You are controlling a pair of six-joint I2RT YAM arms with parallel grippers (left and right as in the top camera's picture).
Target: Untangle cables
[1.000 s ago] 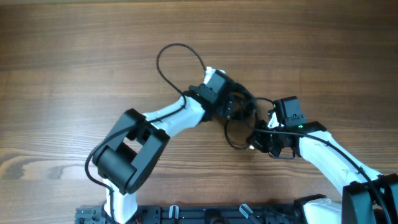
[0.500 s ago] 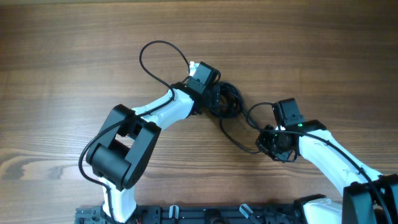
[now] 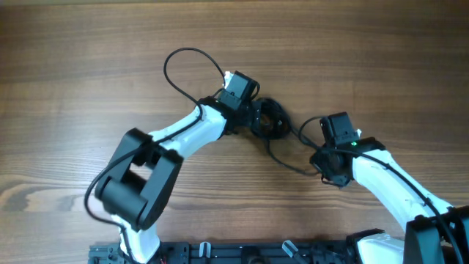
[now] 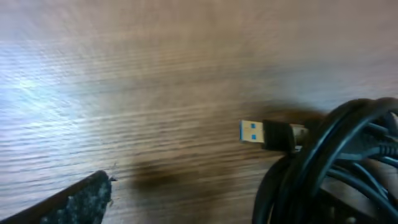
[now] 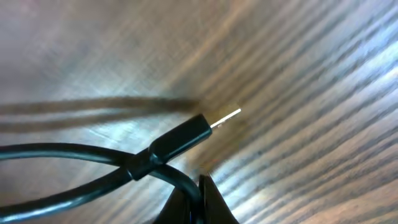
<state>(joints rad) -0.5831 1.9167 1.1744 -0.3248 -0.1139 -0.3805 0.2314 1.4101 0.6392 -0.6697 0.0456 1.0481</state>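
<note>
The cables [image 3: 269,117] lie bunched in a black tangle at mid-table. One strand [image 3: 284,160] runs from the tangle down and right to my right gripper [image 3: 327,166]. In the right wrist view that gripper [image 5: 200,186] is shut on a black cable [image 5: 74,152], and a plug with a thin metal tip [image 5: 222,116] points away above the fingers. My left gripper [image 3: 254,117] is at the tangle's left side and stands open. In its wrist view one finger [image 4: 78,200] shows at lower left, the tangle [image 4: 329,168] fills the right and hides the other finger, and a blue-cored USB plug [image 4: 254,132] sticks out.
The left arm's own thicker black wire [image 3: 192,53] loops over the wooden table [image 3: 88,88] behind the left gripper. The arm bases [image 3: 242,253] sit along the front edge.
The left gripper has shifted left and away with the tangle. The right gripper has moved slightly right, and the strand between the two lies straighter.
</note>
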